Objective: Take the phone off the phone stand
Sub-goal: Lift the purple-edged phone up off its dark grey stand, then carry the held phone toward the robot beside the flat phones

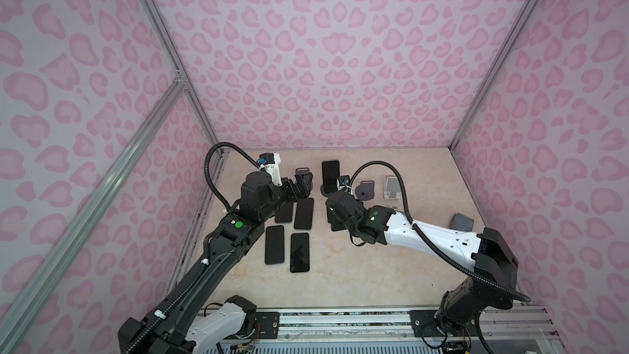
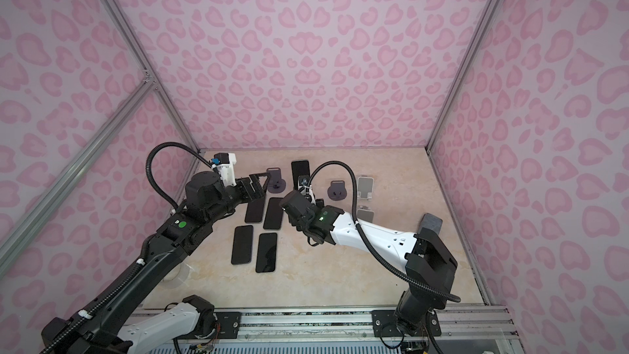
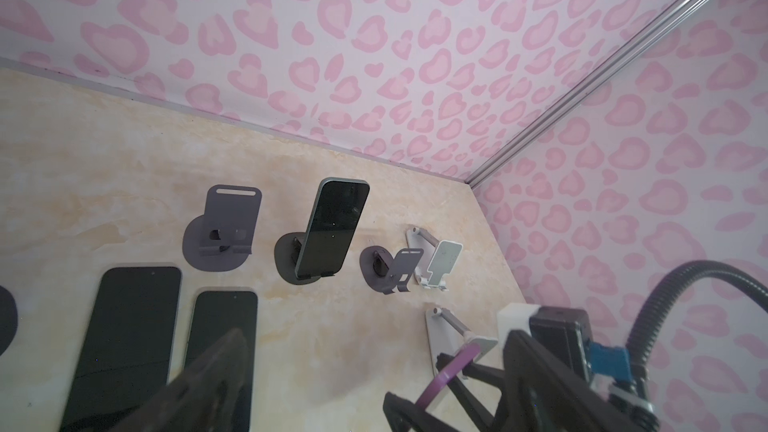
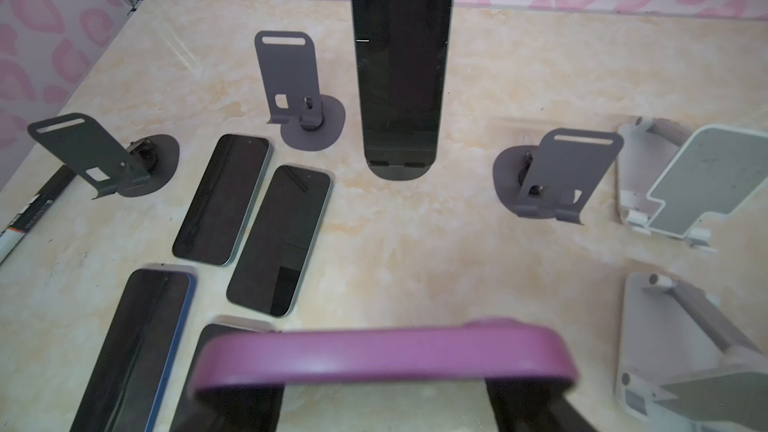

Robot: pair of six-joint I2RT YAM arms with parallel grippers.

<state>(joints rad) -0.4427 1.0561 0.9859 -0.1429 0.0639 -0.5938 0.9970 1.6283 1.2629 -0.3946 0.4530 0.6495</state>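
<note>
A purple-edged phone [image 4: 382, 357] lies crosswise between the jaws of my right gripper [image 4: 384, 401], which is shut on it above the table. The left wrist view shows that phone [image 3: 451, 367] edge-on in the right gripper [image 3: 419, 380]. Beyond it, a dark phone [image 4: 401, 72] leans upright on a dark phone stand [image 4: 395, 172] near the back wall; both top views show this phone [image 1: 330, 176] [image 2: 300, 171]. My left gripper [image 1: 303, 185] hovers open and empty by an empty stand, both fingers [image 3: 216, 380] showing.
Several phones lie flat on the table [image 1: 374, 267] at left centre, such as one [image 1: 304, 213] and another [image 1: 299, 252]. Empty dark stands [image 1: 366, 189] [image 4: 291, 89] [image 4: 95, 155] and white stands [image 4: 698, 184] [image 4: 685, 347] stand around. A grey block [image 1: 462, 223] sits at right.
</note>
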